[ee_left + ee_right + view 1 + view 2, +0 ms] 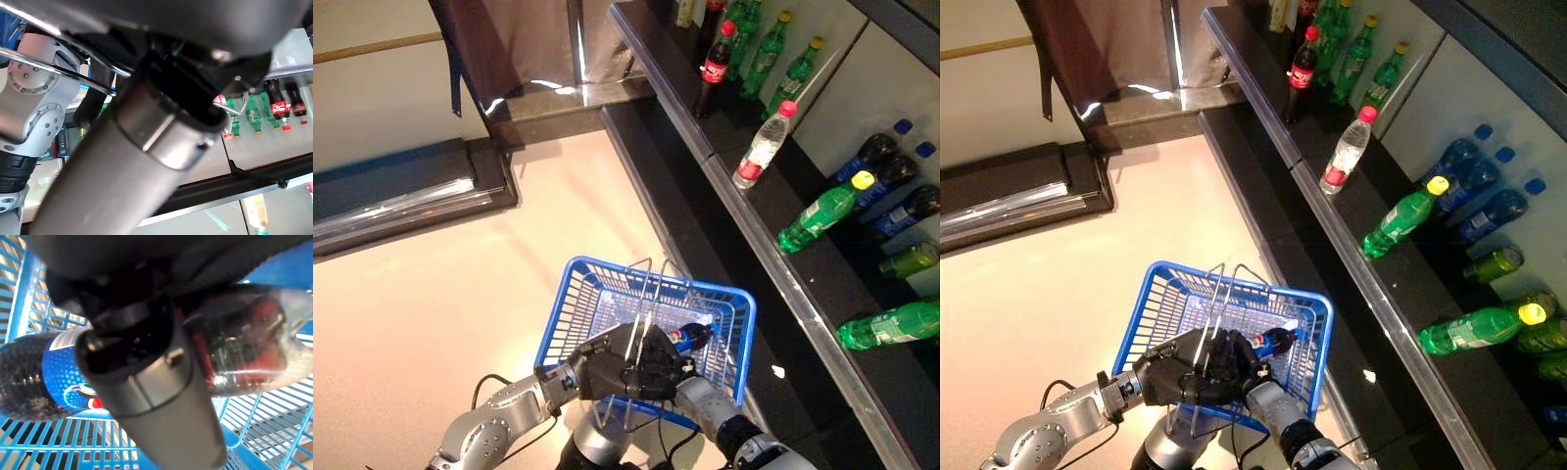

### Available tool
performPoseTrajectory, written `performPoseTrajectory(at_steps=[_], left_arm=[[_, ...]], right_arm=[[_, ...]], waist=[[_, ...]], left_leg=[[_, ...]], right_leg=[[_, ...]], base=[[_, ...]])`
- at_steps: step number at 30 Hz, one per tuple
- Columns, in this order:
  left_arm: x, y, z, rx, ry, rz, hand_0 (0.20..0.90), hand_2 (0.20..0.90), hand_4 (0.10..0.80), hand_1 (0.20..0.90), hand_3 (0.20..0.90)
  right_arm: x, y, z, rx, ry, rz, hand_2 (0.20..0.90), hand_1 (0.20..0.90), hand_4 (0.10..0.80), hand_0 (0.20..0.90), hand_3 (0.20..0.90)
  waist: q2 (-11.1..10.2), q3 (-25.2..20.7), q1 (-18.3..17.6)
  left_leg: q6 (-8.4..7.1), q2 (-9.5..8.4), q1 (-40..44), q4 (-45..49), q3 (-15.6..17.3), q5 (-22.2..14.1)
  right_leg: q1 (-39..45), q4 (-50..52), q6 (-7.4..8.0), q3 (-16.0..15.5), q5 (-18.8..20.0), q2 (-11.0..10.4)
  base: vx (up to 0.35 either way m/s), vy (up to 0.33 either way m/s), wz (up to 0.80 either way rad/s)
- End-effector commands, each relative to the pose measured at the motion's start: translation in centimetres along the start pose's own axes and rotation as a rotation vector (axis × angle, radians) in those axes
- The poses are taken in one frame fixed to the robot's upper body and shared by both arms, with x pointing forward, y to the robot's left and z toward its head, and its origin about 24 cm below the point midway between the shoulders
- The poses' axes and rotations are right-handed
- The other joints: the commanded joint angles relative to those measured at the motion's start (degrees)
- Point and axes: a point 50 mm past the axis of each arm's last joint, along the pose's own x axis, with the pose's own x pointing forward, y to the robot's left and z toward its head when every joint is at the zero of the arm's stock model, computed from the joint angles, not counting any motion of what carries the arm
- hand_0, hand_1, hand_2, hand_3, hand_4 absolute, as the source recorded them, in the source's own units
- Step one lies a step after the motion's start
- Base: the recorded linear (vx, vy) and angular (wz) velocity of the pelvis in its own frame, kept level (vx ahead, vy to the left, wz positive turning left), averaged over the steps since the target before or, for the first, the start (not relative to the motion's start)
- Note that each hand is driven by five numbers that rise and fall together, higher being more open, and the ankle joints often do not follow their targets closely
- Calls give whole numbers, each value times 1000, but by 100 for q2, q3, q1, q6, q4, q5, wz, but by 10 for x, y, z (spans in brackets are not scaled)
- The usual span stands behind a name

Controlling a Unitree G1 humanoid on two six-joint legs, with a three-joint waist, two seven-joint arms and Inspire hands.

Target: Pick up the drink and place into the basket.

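The blue basket [607, 266] is raised in front of me, low in the eye views. My left hand [597, 372] is shut on its thin wire handles [646, 294], which also show in the left wrist view [49, 63]. My right hand [661, 367] is inside the basket, below the left hand. Its fingers and thumb are curled round the drink [690, 338], a dark cola bottle with a blue label and blue cap. In the right wrist view the bottle [44, 372] lies across the hand above the basket's blue mesh [254, 421].
A long dark shelf [744, 206] runs along the right. It holds a cola bottle [715, 69], green bottles [769, 54], a standing clear bottle [764, 147] and, lower down, green [822, 211] and blue-capped bottles [891, 176]. A dark low platform [401, 196] stands at the far left on beige floor.
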Motion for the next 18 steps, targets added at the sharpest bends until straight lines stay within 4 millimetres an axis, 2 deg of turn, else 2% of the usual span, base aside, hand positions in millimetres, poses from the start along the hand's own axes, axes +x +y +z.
performPoseTrajectory(at_steps=[1, 11, 18], left_arm=[[7, -86, 34, -29, -315, -564, 300, 300, 100, 300, 200], [4, -68, 14, -47, -278, -422, 300, 300, 100, 300, 200], [-4, -49, -9, -86, -276, -278, 300, 300, 100, 300, 200]], right_arm=[[0, 28, -21, 48, 31, 150, 900, 900, 800, 900, 900], [-3, 4, -28, 15, 20, 170, 900, 900, 800, 900, 900], [-18, -18, -39, -49, 24, 260, 900, 900, 800, 900, 900]], waist=[[96, -1065, 28], [-24, -1196, -105], [-77, -1276, -356]], left_leg=[[334, 445, 277, -390, 213, 398], [338, 597, 515, -543, 361, 403], [302, 735, 628, -636, 532, 423]], right_leg=[[-386, 632, -373, 5, 575, -32], [-255, 604, -311, 43, 595, 36], [-246, 568, -262, 43, 651, 79]], base=[[80, 0, 5], [71, -10, -1], [25, -13, -1]])
